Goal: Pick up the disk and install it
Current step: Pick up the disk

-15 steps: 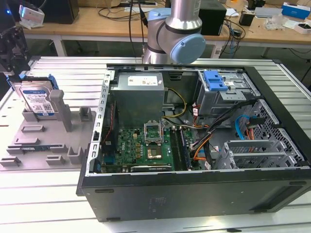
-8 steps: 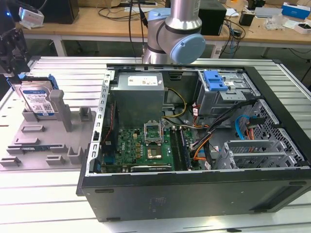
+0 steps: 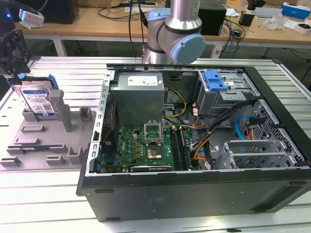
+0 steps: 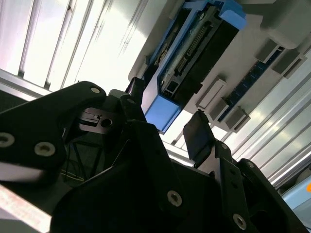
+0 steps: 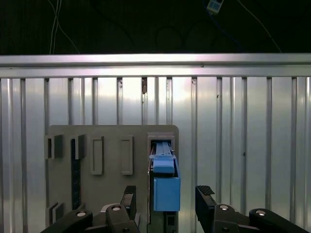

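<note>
Hand (image 3: 13, 73): black, upper left of the exterior view, holding nothing, its fingers (image 5: 204, 194) spread wide. In the first wrist view they sit one on either side of the disk (image 5: 165, 189), with a gap at each. Disk: silver body, blue frame, white-and-blue label, standing on edge in a slot of the grey holder (image 3: 53, 141) on the ribbed counter (image 3: 48, 199), just below the hand. Open computer case (image 3: 194, 145): centre and right of the exterior view, well apart from the disk.
</note>
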Motion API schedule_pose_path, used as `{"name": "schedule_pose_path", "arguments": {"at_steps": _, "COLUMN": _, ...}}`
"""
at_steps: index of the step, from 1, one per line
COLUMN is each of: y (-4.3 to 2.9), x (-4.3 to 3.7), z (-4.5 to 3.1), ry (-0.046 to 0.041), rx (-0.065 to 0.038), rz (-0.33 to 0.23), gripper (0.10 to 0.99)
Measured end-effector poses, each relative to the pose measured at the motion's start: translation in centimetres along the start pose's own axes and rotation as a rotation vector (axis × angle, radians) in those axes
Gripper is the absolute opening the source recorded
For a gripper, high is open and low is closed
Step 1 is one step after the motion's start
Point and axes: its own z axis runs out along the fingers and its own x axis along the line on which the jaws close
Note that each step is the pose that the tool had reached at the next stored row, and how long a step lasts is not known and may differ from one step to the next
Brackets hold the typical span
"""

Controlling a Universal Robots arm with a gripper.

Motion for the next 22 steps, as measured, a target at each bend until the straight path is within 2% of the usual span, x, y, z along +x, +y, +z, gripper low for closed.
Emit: {"name": "schedule_pose_path", "arguments": {"at_steps": 22, "y": 0.15, "x": -0.05, "z": 1.51, "ry": 0.0001, "rx": 0.000, "rz": -0.002, "gripper": 0.600}}
